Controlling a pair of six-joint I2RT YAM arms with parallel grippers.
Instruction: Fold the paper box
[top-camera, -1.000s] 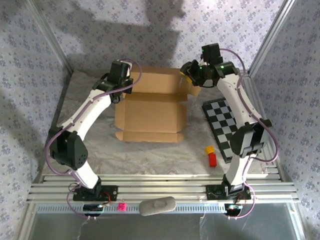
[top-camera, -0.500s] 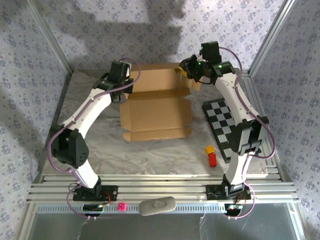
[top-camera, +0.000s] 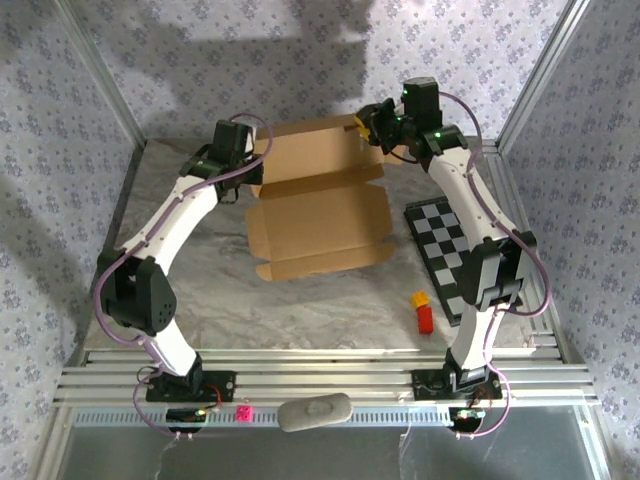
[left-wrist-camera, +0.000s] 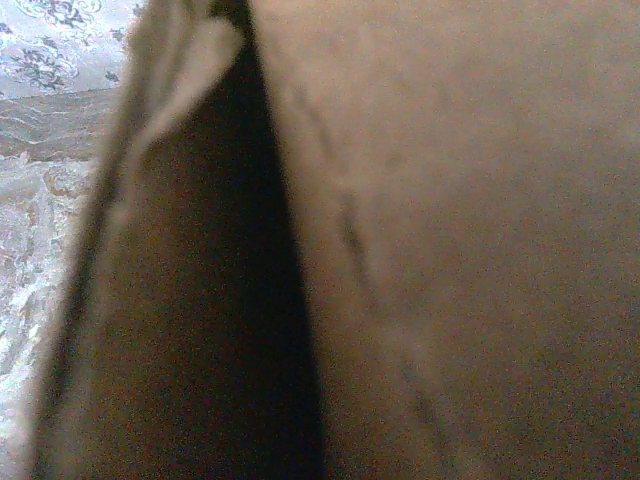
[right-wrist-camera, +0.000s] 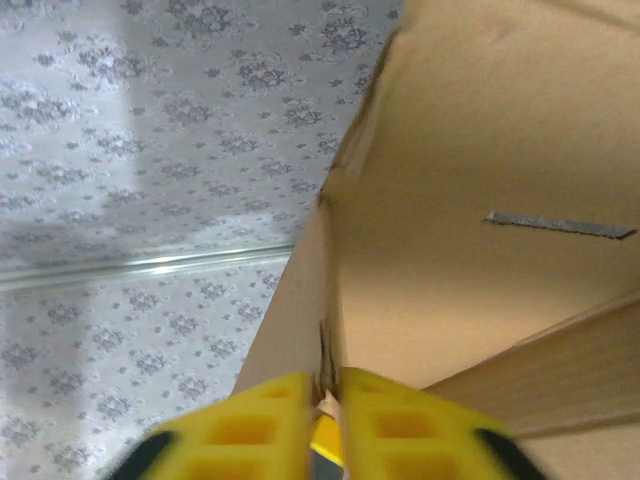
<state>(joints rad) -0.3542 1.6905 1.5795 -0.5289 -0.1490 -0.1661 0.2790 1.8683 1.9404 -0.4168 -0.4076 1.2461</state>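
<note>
Top external, box: the paper box (top-camera: 318, 215), plain brown corrugated cardboard, lies open on the marbled tabletop (top-camera: 300, 310), with its rear panel tilted up between the two grippers.
Top external, left gripper: the left gripper (top-camera: 250, 168) is at the box's left rear corner. Its opening cannot be told.
Top external, right gripper: the right gripper (top-camera: 368, 125) is at the right rear flap. A checkered board (top-camera: 445, 245) lies base-ward of it, apart from the box.
Left wrist: blurred brown cardboard sits close to the lens, split by a dark fold gap. The grip is unreadable.
Right wrist: the yellow fingers (right-wrist-camera: 265, 425) are partly open and straddle the thin cardboard wall edge. A narrow slot is cut in the panel beyond.
</note>
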